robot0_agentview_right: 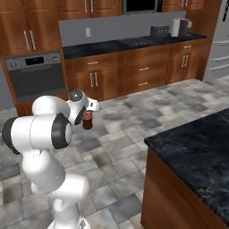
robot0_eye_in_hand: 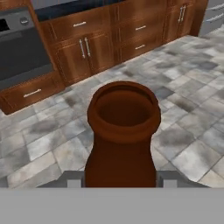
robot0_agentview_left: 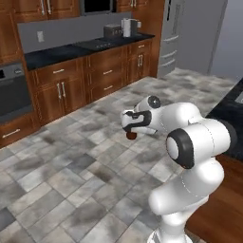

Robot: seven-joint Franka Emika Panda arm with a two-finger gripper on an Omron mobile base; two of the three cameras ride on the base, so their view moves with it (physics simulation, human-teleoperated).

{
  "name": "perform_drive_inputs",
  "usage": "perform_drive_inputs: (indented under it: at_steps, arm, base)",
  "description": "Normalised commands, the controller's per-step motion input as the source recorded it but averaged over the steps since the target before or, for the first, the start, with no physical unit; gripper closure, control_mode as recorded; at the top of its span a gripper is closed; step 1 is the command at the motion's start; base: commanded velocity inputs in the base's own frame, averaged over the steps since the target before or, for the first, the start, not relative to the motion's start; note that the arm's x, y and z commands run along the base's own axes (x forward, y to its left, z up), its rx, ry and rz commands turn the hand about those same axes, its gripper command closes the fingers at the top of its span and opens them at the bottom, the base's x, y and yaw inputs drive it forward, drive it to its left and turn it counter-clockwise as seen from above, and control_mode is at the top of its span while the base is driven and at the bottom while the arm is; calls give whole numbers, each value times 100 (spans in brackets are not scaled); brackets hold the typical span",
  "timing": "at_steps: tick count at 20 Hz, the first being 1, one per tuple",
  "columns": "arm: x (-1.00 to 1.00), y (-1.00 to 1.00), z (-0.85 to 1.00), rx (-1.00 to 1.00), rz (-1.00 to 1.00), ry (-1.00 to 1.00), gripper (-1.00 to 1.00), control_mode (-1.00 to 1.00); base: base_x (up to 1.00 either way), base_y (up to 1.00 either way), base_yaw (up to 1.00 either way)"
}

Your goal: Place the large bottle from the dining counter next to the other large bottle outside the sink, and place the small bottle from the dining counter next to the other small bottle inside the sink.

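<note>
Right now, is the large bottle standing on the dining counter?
No, the large bottle hangs in the tool above the tiled floor.

Grey stone-tiled floor (robot0_agentview_left: 71, 175), black marbled tabletop (robot0_agentview_right: 197, 147) of the island at right, far black tabletop (robot0_agentview_right: 103, 47) carrying toaster (robot0_agentview_right: 159, 30) and white jug (robot0_agentview_right: 177, 27)

White arm folded at right; gripper (robot0_agentview_left: 131, 129) grips a dark brown bottle (robot0_agentview_left: 131, 135) above grey tiled floor (robot0_agentview_left: 71, 175), far wooden cabinets (robot0_agentview_left: 95, 78).
</note>
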Motion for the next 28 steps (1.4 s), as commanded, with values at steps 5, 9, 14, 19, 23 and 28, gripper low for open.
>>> perform_drive_inputs:
  at_steps: [5,9,14,19,23,28]
  arm:
    - [0,0,0,0,0,0,100,100]
    - [0,0,0,0,0,0,100,100]
    - [0,0,0,0,0,0,100,100]
    - [0,0,0,0,0,0,100,100]
    - [0,0,0,0,0,0,100,100]
    - [0,0,0,0,0,0,100,100]
  base:
    - [66,78,-48]
    - [73,78,-48]
    - [72,78,-51]
    - [55,70,-56]
    - [49,68,-58]
    - [64,61,-58]
